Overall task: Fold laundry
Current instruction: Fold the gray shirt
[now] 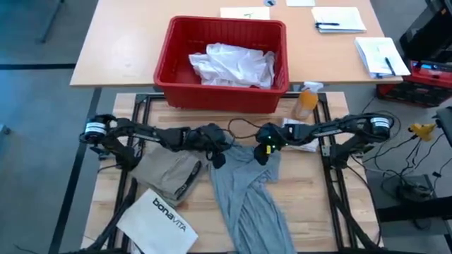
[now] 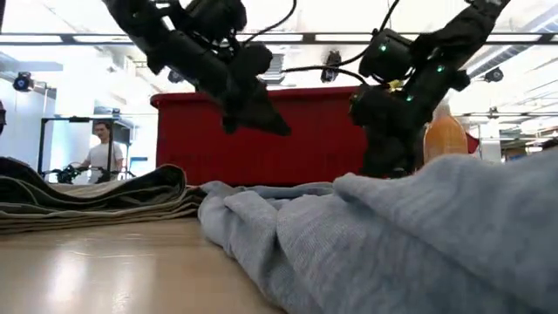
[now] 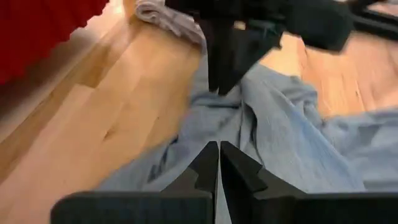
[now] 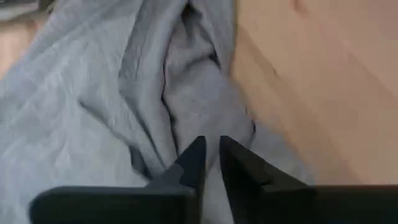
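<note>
Left tool — closed, empty, above grey T-shirt. Right tool — slightly open, above the T-shirt. Khaki-tan piece flat on surface.

The soft grey T-shirt is a plain, even mid-grey with no print. Just left of it lies the folded khaki-tan garment, a flat sandy brown with darker edges. Beyond the T-shirt stands the rectangular plastic basket, bright red all over, holding a crumpled white shirt. In front of the khaki piece, the stiff white bag carries black "bonavita" lettering. Right of the basket is an orange bottle with a pale top. The slatted wooden table is light honey-coloured. Both arms are black.
</note>
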Available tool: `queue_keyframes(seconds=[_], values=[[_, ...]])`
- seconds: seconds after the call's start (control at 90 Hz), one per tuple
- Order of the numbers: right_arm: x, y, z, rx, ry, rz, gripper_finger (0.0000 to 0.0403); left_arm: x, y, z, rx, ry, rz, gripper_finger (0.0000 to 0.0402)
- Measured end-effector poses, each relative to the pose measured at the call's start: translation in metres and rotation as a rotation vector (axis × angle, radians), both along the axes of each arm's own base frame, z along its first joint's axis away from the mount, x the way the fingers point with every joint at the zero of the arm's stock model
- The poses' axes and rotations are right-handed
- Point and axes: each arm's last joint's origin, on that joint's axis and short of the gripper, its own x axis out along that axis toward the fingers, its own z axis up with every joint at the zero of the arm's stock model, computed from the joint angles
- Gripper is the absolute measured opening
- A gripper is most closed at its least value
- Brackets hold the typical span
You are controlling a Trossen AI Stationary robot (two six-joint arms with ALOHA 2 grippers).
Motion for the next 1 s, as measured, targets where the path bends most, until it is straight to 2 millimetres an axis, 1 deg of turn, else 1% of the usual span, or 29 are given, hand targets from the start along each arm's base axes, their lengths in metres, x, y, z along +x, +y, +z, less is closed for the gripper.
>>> queue_keyframes(seconds=[0.089, 0.189, 0.3, 0.4, 0.467, 0.567, 0.633, 0.689, 0.789, 0.9, 1.0], values=[[0.005, -0.001, -0.005, -0.014, -0.017, 0.012, 0.0004, 0.006, 0.007, -0.012, -0.072, 0.003, -0.018, 0.0000], [0.009, 0.000, -0.014, -0.029, -0.001, 0.044, 0.0007, 0.008, 0.010, -0.029, -0.068, 0.060, -0.025, 0.0000], [0.010, 0.002, -0.029, 0.019, 0.049, 0.102, 0.0007, 0.017, 0.011, -0.034, -0.052, 0.062, -0.051, 0.0000], [0.012, 0.007, -0.034, 0.034, 0.051, 0.152, 0.0001, 0.026, 0.013, -0.045, -0.053, 0.088, -0.063, 0.0000], [0.012, 0.014, -0.033, 0.023, 0.052, 0.166, 0.0001, 0.031, 0.014, -0.053, -0.066, 0.115, -0.079, 0.0000], [0.011, 0.026, -0.029, 0.000, 0.055, 0.227, 0.0000, 0.040, 0.014, -0.059, -0.085, 0.120, -0.103, 0.0000], [0.009, 0.034, -0.026, -0.026, 0.063, 0.257, 0.0000, 0.046, 0.015, -0.060, -0.086, 0.124, -0.106, 0.0000], [0.006, 0.037, -0.024, -0.067, 0.092, 0.234, 0.0000, 0.050, 0.015, -0.059, -0.081, 0.117, -0.111, 0.0000], [0.003, 0.033, -0.019, -0.120, 0.097, 0.156, 0.0000, 0.051, 0.015, -0.058, -0.070, 0.132, -0.119, 0.0000], [0.010, 0.024, -0.004, -0.151, -0.045, 0.128, 0.0000, 0.048, 0.015, -0.063, -0.067, 0.178, -0.127, 0.0000], [0.014, 0.012, 0.000, -0.170, -0.121, 0.084, 0.0000, 0.044, 0.014, -0.066, -0.066, 0.200, -0.131, 0.0000]])
